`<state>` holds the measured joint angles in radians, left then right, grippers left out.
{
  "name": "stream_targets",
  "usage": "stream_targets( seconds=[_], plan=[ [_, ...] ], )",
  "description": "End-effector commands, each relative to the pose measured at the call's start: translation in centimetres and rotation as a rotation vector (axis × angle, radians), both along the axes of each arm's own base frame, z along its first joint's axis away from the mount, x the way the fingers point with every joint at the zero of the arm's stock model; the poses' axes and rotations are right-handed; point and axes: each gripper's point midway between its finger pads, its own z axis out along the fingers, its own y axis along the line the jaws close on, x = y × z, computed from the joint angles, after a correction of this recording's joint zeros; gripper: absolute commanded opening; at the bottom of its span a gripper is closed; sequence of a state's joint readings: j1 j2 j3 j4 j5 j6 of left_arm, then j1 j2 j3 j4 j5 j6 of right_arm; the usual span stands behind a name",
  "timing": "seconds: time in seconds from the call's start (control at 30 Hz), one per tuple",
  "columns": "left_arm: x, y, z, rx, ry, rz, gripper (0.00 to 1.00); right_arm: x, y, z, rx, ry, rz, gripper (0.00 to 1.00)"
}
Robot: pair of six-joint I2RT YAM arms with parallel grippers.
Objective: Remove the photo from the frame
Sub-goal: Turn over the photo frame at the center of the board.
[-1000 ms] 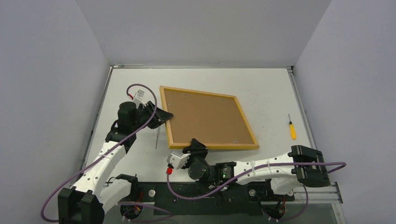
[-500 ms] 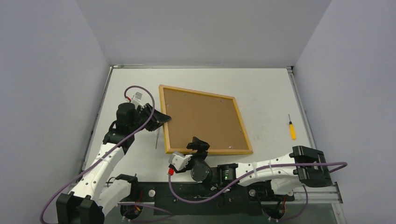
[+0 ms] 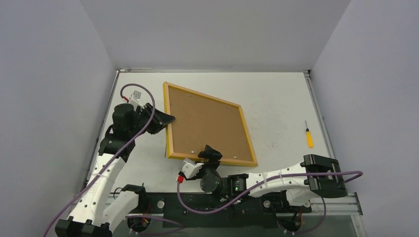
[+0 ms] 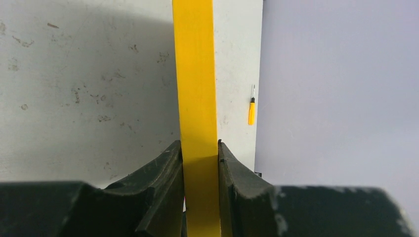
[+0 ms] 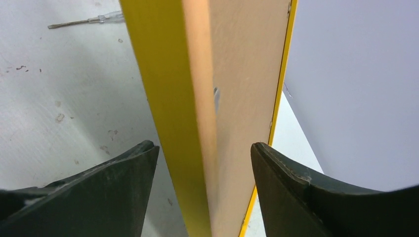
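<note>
Item 1, right claw (image 3: 210, 151): at the near edge of the frame (image 3: 207, 126), spread wide. In the right wrist view its fingers (image 5: 123, 187) stand either side of that edge, with the yellow border and pale wood rim running up between them; released, nothing clamped (whether a pad brushes the wood cannot be told). Beyond it, a slim clear-handled probe (image 5: 86, 20) lies on the tabletop (image 3: 281, 98).

Item 2, frame: left of centre above the tabletop, held up by the left claw, brown backing (image 3: 200, 116) uppermost. It sits askew; its left side runs almost straight from near to far; its near side comes closer to the arms toward the right; its far-left corner points at the back wall. The sides read close to equal from above, so no long axis can be named; whether it is level or tipped cannot be told.

Item 3, yellow-handled screwdriver (image 3: 309, 137): well apart to the right, shaft pointing away from the arms.

Item 4, left claw (image 4: 199, 146): clenched on the frame's left side, both fingers (image 4: 163, 182) pressed against the narrow yellow edge.

Item 5, white tag (image 3: 138, 96) on the left wrist: print too small to read.
</note>
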<state>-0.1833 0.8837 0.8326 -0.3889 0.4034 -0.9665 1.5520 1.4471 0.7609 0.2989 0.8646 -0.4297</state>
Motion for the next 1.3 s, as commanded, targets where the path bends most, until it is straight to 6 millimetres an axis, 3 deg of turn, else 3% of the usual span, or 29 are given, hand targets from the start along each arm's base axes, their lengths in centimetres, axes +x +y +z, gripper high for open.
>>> stream_targets(
  seconds=[0.0,0.37,0.53,0.63,0.97,1.1,1.27],
  plan=[
    [-0.1,0.1,7.6,-0.044,-0.204,-0.003,0.00,0.1,0.5,0.8,0.076,-0.003,-0.026,0.63],
    [-1.3,0.1,12.9,-0.083,-0.293,-0.007,0.00,0.8,0.9,4.0,0.230,-0.004,-0.040,0.28],
    [-1.7,0.7,15.1,-0.058,-0.346,0.013,0.28,0.5,1.1,5.8,0.320,0.024,0.001,0.15],
    [-1.5,1.0,15.1,-0.020,-0.356,0.020,0.38,0.5,1.0,7.2,0.389,0.050,0.036,0.08],
    [-0.5,4.4,16.3,0.156,-0.388,0.121,0.81,2.1,-1.9,10.0,0.625,0.166,0.099,0.05],
    [0.3,5.4,15.5,0.170,-0.385,0.176,0.84,2.3,-2.7,11.0,0.696,0.205,0.123,0.05],
    [1.9,4.8,13.1,0.142,-0.384,0.154,0.84,2.8,-4.9,12.0,0.774,0.232,0.101,0.05]
  ],
)
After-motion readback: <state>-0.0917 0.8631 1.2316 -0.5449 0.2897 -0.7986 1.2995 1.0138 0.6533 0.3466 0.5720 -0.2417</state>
